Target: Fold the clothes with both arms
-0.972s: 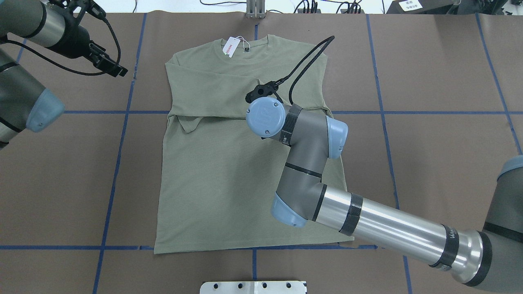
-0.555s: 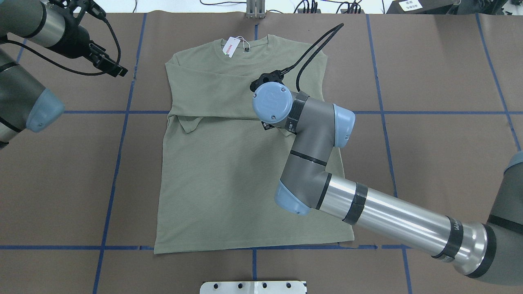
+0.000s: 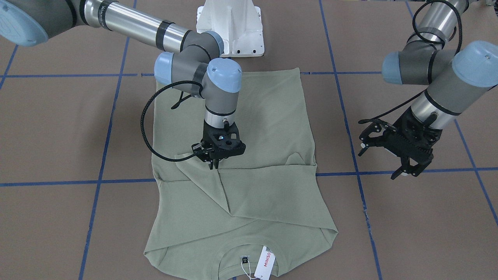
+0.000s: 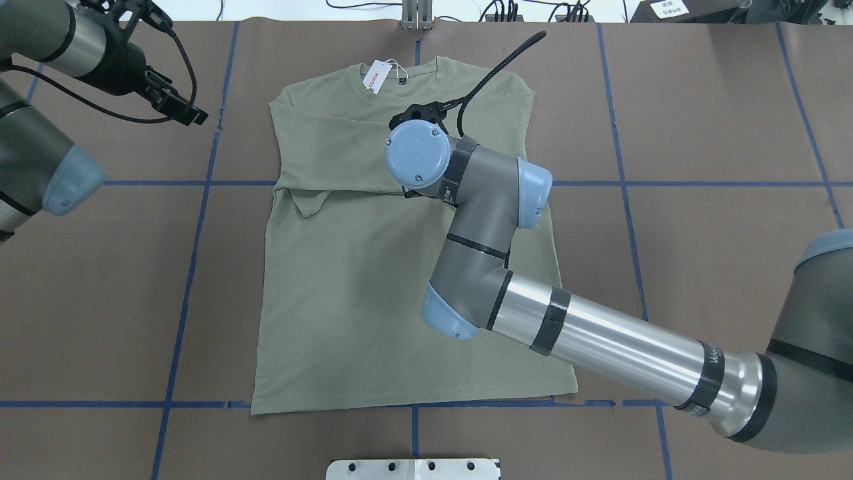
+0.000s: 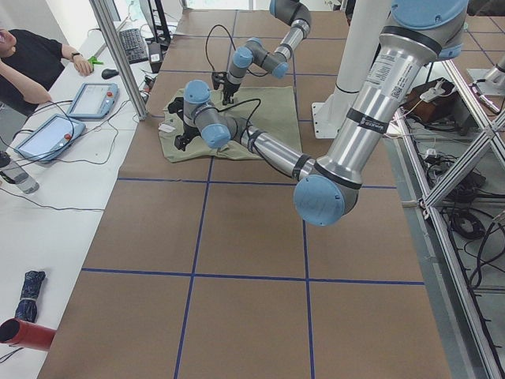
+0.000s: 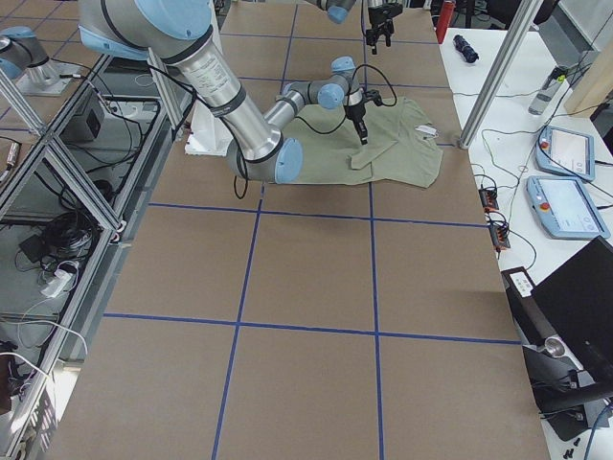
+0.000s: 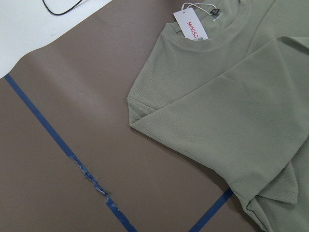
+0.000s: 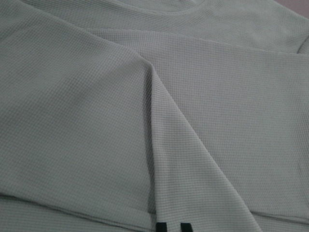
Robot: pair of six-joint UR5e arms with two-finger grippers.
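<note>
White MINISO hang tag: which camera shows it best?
Left wrist-mounted: the white MINISO hang tag is large, lettering sharp. Front-facing also reads it, at the frame's bottom edge. Overhead shows it small; side views, a white speck; right wrist-mounted, only the pale sage-green knit shirt.

Brown cover is lying over the whole table, blue tape lines crossing it in a grid; one strip is tearing up at its edge. White pedestal is standing at the table's robot side. White metal plate is poking in at the near edge. Operator in black top is reaching an arm over the white side bench, where two teach pendants, a keyboard, a red cylinder and a dark rolled item are lying. Aluminium post is rising beside them. Laptop is sitting open, seen in the right side view.
</note>
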